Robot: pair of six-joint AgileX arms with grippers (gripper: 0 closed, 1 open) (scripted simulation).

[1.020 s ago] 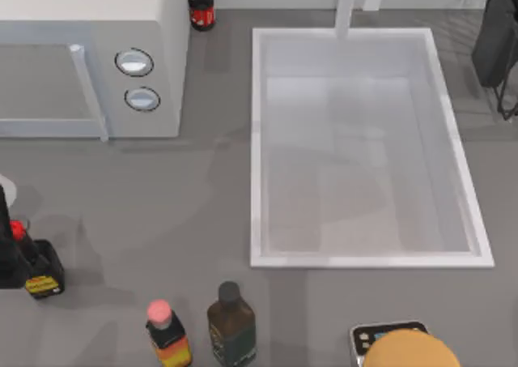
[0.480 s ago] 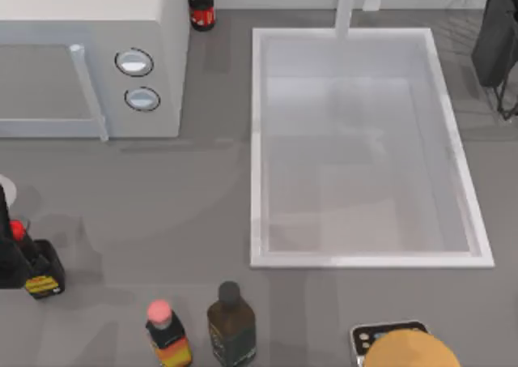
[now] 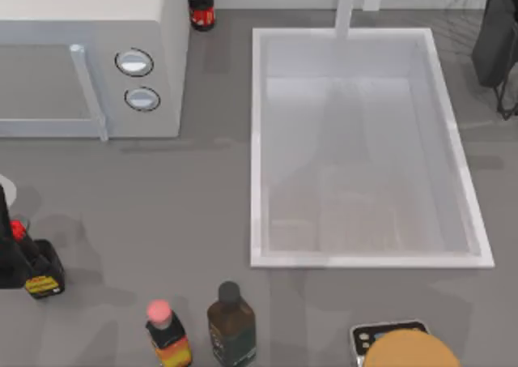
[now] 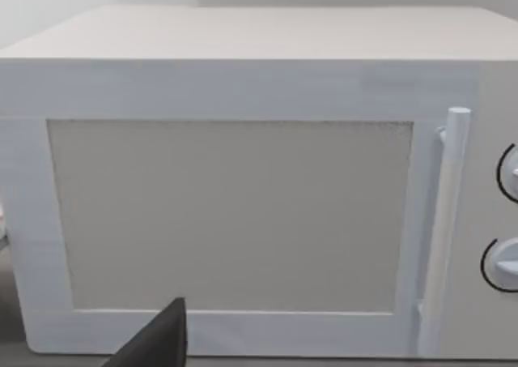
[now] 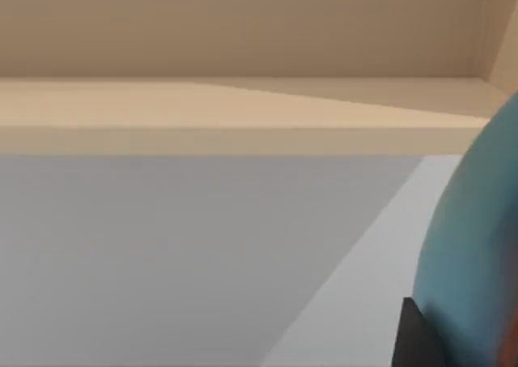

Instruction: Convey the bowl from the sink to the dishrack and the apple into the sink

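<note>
- Grey worktop (image 3: 162, 189) carries everything.
- White microwave (image 3: 89, 51) sits in the worktop's far left corner, door shut, 2 round knobs beside the handle. The left wrist cam looks straight at its door (image 4: 235, 213).
- Sink (image 3: 257, 140): white basin right of centre, long side running far to near. Tap (image 3: 346, 6) stands at the middle of its far rim.
- Dishrack (image 3: 495, 35): far right corner, black wire w/ dark grey panel, partly out of view, near the sink's far right corner.
- Bowl (image 5: 477, 245): teal-blue curve very close to the right wrist cam, off the worktop, w/ a grey-white wall behind it.
- Tan round disc (image 3: 409, 352): near edge, right side, lying on a small scale (image 3: 362, 335).
- Bottles:
  - dark green one (image 3: 231, 322) at the near edge
  - pink-capped one (image 3: 166, 334) just left of it
  - cola bottle (image 3: 201, 6) at the far edge by the microwave
  - black one w/ yellow label (image 3: 42, 274) at the left edge, w/ a small red spot beside it that I can't identify
- Right gripper (image 5: 421, 343): a dark part shows just beside the bowl. Grip state: can't tell.
- Left gripper (image 4: 158, 343): a dark tip shows in front of the microwave door. Spread or pressed: can't tell.
</note>
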